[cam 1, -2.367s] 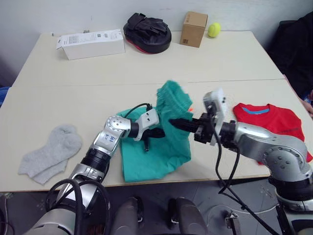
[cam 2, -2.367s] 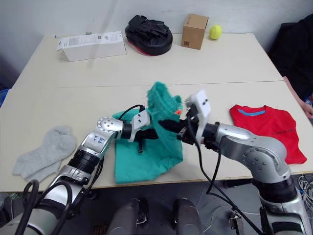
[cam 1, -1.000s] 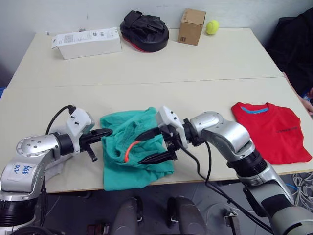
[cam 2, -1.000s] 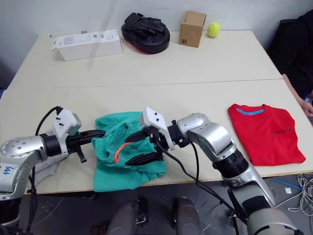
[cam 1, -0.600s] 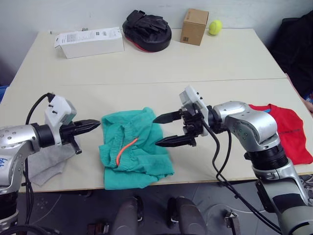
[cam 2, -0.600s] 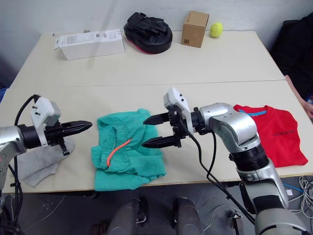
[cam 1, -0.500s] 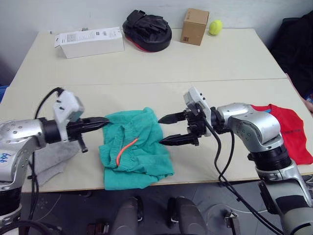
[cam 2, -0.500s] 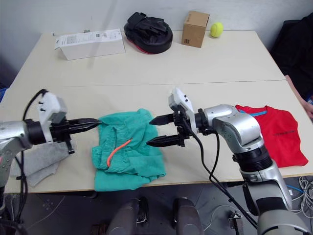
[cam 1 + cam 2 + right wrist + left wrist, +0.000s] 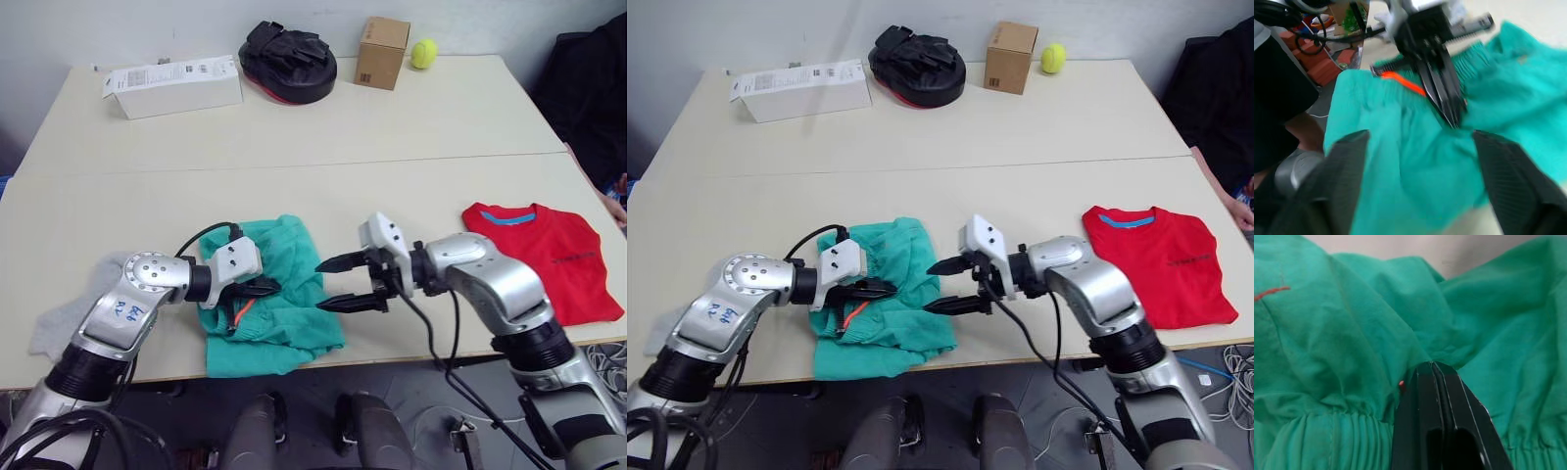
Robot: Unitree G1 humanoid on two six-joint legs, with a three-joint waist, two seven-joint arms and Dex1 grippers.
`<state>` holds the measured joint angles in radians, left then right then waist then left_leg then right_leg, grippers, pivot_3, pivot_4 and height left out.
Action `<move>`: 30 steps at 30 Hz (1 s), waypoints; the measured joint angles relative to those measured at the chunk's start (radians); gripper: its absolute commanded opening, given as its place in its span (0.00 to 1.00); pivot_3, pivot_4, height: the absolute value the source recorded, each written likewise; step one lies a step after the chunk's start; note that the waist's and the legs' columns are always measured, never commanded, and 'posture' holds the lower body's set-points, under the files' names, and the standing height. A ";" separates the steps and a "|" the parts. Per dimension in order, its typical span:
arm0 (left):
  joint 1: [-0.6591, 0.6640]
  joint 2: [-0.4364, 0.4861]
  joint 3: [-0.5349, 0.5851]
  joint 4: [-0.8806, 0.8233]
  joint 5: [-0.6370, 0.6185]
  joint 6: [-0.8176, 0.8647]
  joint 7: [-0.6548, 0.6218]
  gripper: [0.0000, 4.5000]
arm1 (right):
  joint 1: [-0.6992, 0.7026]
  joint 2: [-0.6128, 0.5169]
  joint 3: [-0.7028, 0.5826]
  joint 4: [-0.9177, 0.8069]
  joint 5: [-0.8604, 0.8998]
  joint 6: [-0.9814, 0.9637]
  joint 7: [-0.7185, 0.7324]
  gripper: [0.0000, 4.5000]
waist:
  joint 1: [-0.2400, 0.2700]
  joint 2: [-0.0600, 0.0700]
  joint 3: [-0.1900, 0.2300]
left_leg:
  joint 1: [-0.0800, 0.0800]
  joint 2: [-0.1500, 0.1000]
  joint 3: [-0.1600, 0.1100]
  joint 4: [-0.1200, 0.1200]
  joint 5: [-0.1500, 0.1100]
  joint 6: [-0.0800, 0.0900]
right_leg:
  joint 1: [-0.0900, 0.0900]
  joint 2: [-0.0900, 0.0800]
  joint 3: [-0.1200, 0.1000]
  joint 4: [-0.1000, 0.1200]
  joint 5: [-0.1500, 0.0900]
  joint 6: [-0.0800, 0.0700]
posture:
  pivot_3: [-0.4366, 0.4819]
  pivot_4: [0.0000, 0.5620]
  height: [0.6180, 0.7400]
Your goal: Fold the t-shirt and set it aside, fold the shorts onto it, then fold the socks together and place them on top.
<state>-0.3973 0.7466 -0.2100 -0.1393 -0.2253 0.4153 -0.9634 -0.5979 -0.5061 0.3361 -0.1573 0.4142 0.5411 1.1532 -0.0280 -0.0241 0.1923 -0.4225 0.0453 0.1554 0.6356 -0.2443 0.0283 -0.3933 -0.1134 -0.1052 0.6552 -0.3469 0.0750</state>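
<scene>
The shorts (image 9: 269,294) lie bunched at the table's (image 9: 411,117) near edge, well apart from the shirt (image 9: 544,259) on the right. The left gripper (image 9: 263,288) has its jaws closed, tips pressed into the cloth near the waistband; the right gripper (image 9: 338,284) hangs just beside, jaws wide. Limp and light, the shorts will sag; best gripped at the elastic waistband.

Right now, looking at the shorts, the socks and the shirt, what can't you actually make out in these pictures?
- Socks: mostly covered by the left arm in the eye views; how the pair lies is hidden.
- Shorts: bunched; the underside and leg openings are folded out of sight.
- Left gripper: fingers pressed together in its wrist view, whether cloth is pinched is unclear.
- T-shirt: chest print too small to read.
- Right gripper: open, short of the cloth.
</scene>
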 measured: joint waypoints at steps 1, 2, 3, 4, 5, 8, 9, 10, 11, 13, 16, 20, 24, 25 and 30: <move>0.001 0.000 0.001 0.001 0.002 -0.007 0.000 0.00 | 0.000 0.011 0.021 0.014 -0.029 -0.037 0.001 0.41 | 0.000 0.000 0.000 | 0.000 0.000 0.000 0.000 0.000 0.000 | 0.000 0.000 0.000 0.000 0.000 0.000 | 0.48 0.27 1.00; 0.002 0.000 0.003 0.000 0.003 -0.014 0.000 0.00 | 0.000 0.022 0.046 0.030 -0.056 -0.075 0.003 0.34 | 0.000 0.000 0.000 | 0.000 0.000 0.000 0.000 0.000 0.000 | 0.000 0.000 0.000 0.001 0.000 0.000 | 0.48 0.27 1.00; 0.006 0.000 0.005 0.000 0.005 -0.019 0.000 0.00 | 0.003 0.038 0.078 0.053 -0.087 -0.117 0.008 0.25 | 0.000 0.000 0.000 | 0.000 0.000 0.000 0.000 0.000 0.000 | 0.000 0.000 0.000 0.001 0.000 0.000 | 0.48 0.27 1.00; 0.011 0.000 0.005 0.000 0.005 -0.021 0.000 0.00 | 0.004 0.043 0.096 0.064 -0.106 -0.145 0.015 0.16 | 0.000 0.000 0.000 | 0.000 0.000 0.000 0.000 0.000 0.000 | 0.000 0.000 0.000 0.001 0.000 0.000 | 0.48 0.27 1.00; 0.014 0.000 0.006 0.001 0.007 -0.024 0.001 0.00 | 0.006 0.045 0.117 0.081 -0.134 -0.188 0.025 0.09 | 0.000 0.000 0.000 | 0.000 0.000 0.000 0.000 0.000 0.000 | 0.000 0.000 0.000 0.002 0.000 0.000 | 0.48 0.27 1.00; 0.025 0.000 0.016 0.009 0.011 -0.029 0.003 0.00 | 0.011 0.043 0.168 0.134 -0.213 -0.296 0.053 0.01 | -0.001 0.000 0.000 | 0.001 0.000 0.000 0.001 0.000 0.000 | 0.000 0.000 0.000 0.002 0.000 0.000 | 0.48 0.27 1.00; 0.032 0.001 0.020 0.011 0.011 -0.030 0.004 0.00 | 0.020 0.042 0.177 0.148 -0.235 -0.329 0.063 0.01 | -0.001 0.000 0.000 | 0.001 0.000 0.000 0.001 0.000 0.000 | 0.000 0.000 0.000 0.003 0.000 0.000 | 0.48 0.27 1.00; 0.040 0.002 0.028 0.012 0.011 -0.031 0.004 0.00 | 0.027 0.033 0.188 0.158 -0.251 -0.355 0.074 0.01 | -0.002 0.000 0.000 | 0.001 0.000 0.000 0.001 0.000 0.000 | 0.000 0.000 0.000 0.003 0.000 0.000 | 0.48 0.27 1.00; 0.056 0.010 0.041 0.012 0.011 -0.032 0.004 0.00 | 0.038 0.009 0.208 0.168 -0.277 -0.398 0.095 0.01 | -0.002 0.000 0.000 | 0.001 0.000 0.000 0.001 0.000 0.000 | 0.000 0.000 0.000 0.003 0.000 0.000 | 0.48 0.27 1.00; 0.076 0.026 0.063 0.013 0.010 -0.037 0.003 0.00 | 0.060 -0.022 0.208 0.168 -0.284 -0.452 0.125 0.01 | -0.002 0.000 0.000 | 0.002 0.000 0.000 0.001 0.000 -0.001 | 0.001 0.000 0.000 0.003 0.000 0.000 | 0.48 0.27 1.00; 0.117 0.051 0.118 0.015 -0.003 -0.043 0.003 0.00 | 0.093 -0.075 0.194 0.141 -0.274 -0.489 0.169 0.01 | -0.003 0.000 0.000 | 0.003 0.001 -0.001 0.001 0.000 -0.001 | 0.002 0.000 0.000 0.003 0.000 0.000 | 0.48 0.27 1.00; 0.181 0.094 0.202 -0.003 -0.033 -0.018 0.001 0.00 | 0.121 -0.094 0.161 0.128 -0.259 -0.492 0.179 0.01 | -0.003 0.000 0.000 | 0.003 0.001 -0.001 0.001 0.000 -0.002 | 0.002 0.000 -0.001 0.003 0.000 -0.001 | 0.48 0.27 1.00; 0.221 0.098 0.254 -0.032 -0.078 0.037 0.002 0.00 | 0.096 -0.050 0.085 0.127 -0.128 -0.330 0.174 0.01 | -0.003 0.000 0.000 | 0.003 0.002 -0.003 0.001 0.001 -0.002 | 0.001 -0.001 -0.001 0.003 0.000 -0.002 | 0.48 0.27 1.00; 0.221 0.097 0.255 -0.043 -0.080 0.045 0.003 0.00 | 0.061 -0.026 0.058 0.128 -0.093 -0.282 0.161 0.01 | -0.005 0.000 0.000 | 0.002 0.002 -0.003 0.001 0.001 -0.002 | 0.001 -0.001 -0.001 0.003 0.001 -0.002 | 0.48 0.27 1.00; 0.212 0.081 0.240 -0.055 -0.079 0.050 0.016 0.00 | -0.154 0.142 -0.003 0.219 -0.068 -0.190 0.049 0.01 | -0.006 -0.001 0.000 | 0.002 0.002 -0.005 -0.002 0.003 -0.006 | 0.000 -0.001 -0.004 0.005 0.000 -0.004 | 0.48 0.27 1.00</move>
<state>-0.1853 0.8271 0.0299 -0.1948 -0.3047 0.4656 -0.9474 -0.7518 -0.3639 0.3331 0.0612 0.3461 0.3508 1.2020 -0.0341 -0.0248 0.1918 -0.4200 0.0470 0.1503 0.6335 -0.2417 0.0226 -0.3930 -0.1140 -0.1091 0.6599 -0.3466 0.0711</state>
